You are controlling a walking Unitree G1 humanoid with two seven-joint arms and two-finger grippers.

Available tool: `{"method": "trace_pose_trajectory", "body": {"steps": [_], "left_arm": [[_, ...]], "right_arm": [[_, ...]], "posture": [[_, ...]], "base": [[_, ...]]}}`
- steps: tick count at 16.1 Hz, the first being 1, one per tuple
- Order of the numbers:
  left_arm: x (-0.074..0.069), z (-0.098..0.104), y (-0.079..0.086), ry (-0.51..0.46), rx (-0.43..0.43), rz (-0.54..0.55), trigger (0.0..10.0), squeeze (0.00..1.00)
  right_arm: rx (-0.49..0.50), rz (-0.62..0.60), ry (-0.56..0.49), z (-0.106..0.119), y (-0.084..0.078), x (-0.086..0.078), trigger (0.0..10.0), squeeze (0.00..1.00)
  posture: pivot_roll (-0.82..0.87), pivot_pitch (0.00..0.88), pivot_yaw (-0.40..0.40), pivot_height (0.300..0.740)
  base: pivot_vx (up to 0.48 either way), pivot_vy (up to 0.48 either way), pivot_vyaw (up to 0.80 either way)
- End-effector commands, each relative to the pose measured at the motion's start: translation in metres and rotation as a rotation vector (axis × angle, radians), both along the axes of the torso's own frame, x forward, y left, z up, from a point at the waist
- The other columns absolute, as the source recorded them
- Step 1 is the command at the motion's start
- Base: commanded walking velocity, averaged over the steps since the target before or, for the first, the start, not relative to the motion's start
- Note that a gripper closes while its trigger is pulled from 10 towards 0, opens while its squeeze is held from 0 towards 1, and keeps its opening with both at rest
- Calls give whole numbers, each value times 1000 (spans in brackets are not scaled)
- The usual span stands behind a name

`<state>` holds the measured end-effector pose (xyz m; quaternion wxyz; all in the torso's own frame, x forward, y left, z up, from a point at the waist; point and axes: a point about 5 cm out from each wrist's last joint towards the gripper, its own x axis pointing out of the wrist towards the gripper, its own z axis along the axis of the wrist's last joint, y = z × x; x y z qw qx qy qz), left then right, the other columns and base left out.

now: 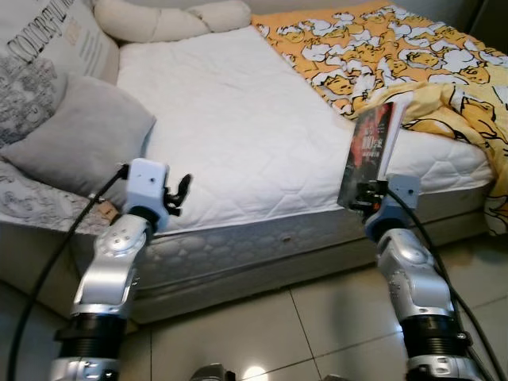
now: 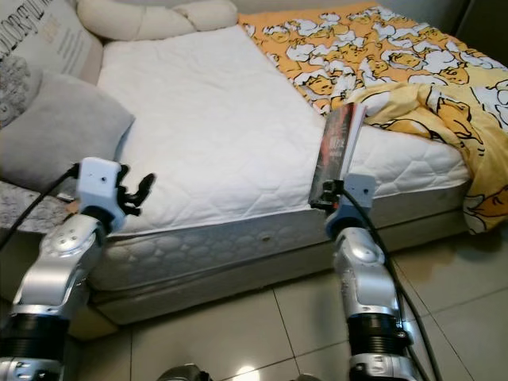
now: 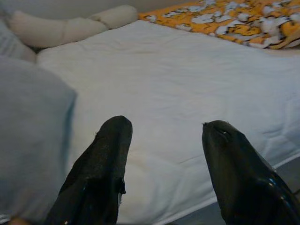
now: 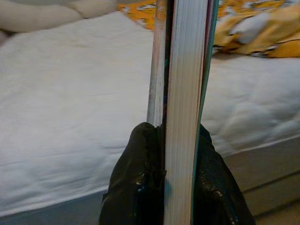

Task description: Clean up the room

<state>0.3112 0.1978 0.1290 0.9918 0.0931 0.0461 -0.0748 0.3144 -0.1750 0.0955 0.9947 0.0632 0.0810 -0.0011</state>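
Dark-covered and thick, a paperback book with pale lettering over red artwork [image 1: 367, 155] stands upright in my right gripper [image 4: 180, 140], whose two black fingers are clamped on its lower edge, one on each cover, with the pale page block between them. I hold the book in the air over the near edge of the white quilted mattress [image 1: 238, 127], not resting on it. My left gripper [image 3: 164, 154] hovers by the same near edge, further to my left, its fingers spread apart and holding nothing, just beside a grey square cushion [image 1: 75, 135].

Beyond the book, a rumpled orange and yellow blanket with a white cartoon print [image 1: 413, 63] lies bunched over the far right part of the bed and spills over its side. A long cream bolster [image 1: 171, 20] lies along the head of the bed, and a large printed pillow with black lettering [image 1: 40, 59] leans on the left.

I judge the tidying to be at an early stage: the book is picked up but not yet put away, and the blanket looks unmade.
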Motion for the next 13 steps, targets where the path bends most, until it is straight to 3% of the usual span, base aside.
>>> {"method": "trace_pose_trajectory", "body": {"steps": [1, 8, 13], "left_arm": [[3, 4, -3, -18, 11, 0, 10000, 0], [3, 3, -3, -21, 0, 1, 10000, 0], [3, 4, -2, -23, -6, 10, 10000, 0]], "right_arm": [[-25, 29, -44, 13, 7, 8, 10000, 0], [-92, 126, -65, 14, 15, 6, 10000, 0], [-109, 179, -65, 13, 22, 5, 10000, 0]], "posture": [[1, 0, 67, 740], [0, 0, 68, 740], [0, 0, 68, 740]], "base": [[0, 0, 0], [0, 0, 0], [250, 0, 800]]}}
